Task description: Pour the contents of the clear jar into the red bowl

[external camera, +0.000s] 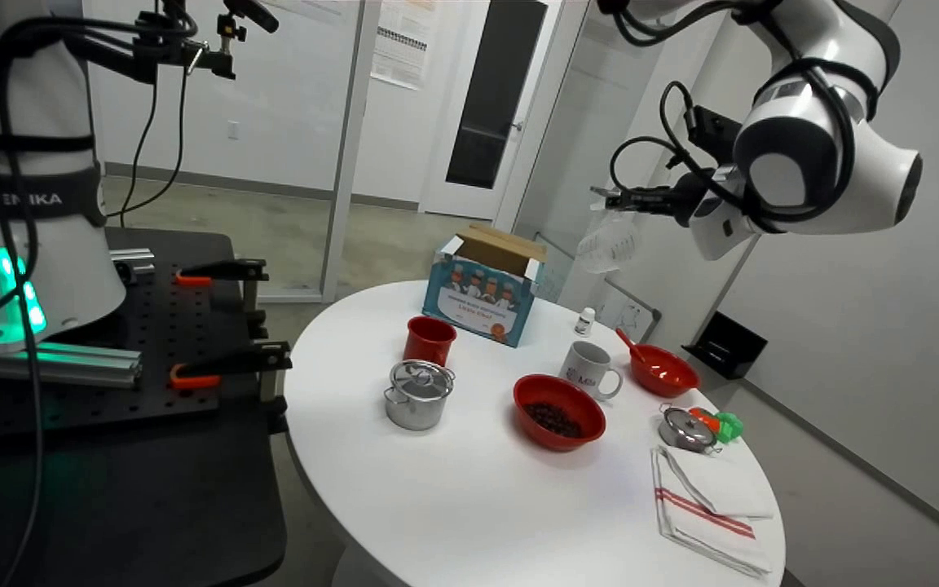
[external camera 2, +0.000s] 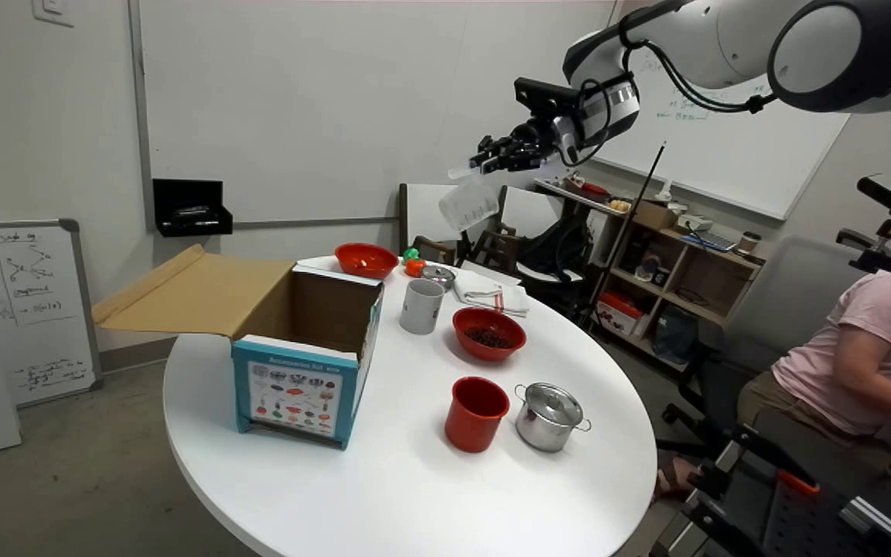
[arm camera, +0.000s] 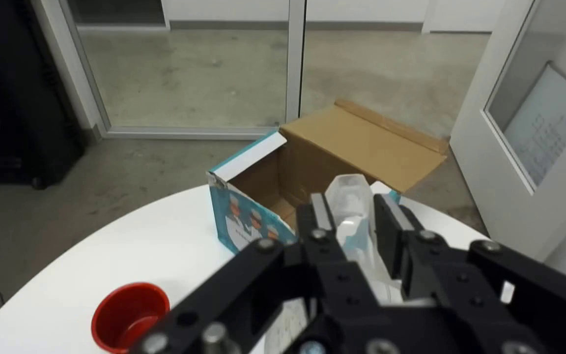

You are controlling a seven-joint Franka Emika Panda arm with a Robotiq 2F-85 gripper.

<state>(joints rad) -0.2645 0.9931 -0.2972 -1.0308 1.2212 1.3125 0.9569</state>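
Note:
The clear jar (external camera: 608,243) is held in the air, tilted, above the far side of the table. It also shows in an exterior view (external camera 2: 467,205), with faint markings and no dark contents visible in it. My gripper (external camera: 614,200) is shut on the jar's upper part, seemingly a handle. In the wrist view the see-through piece of the jar (arm camera: 348,189) sits between the fingers (arm camera: 354,211); the jar's body is mostly hidden. The red bowl (external camera: 547,440) stands on the table with dark small pieces inside; it also shows in an exterior view (external camera 2: 480,353). The jar is apart from the bowl.
On the white table (external camera: 453,489) stand a white mug (external camera: 585,367), an open cardboard box (external camera 2: 298,387), a red cup (external camera 2: 476,418), a lidded silver pot (external camera: 418,399), another red bowl with a red spoon (external camera: 665,375), a squat silver pot (external camera: 685,430) and folded towels (external camera: 706,505).

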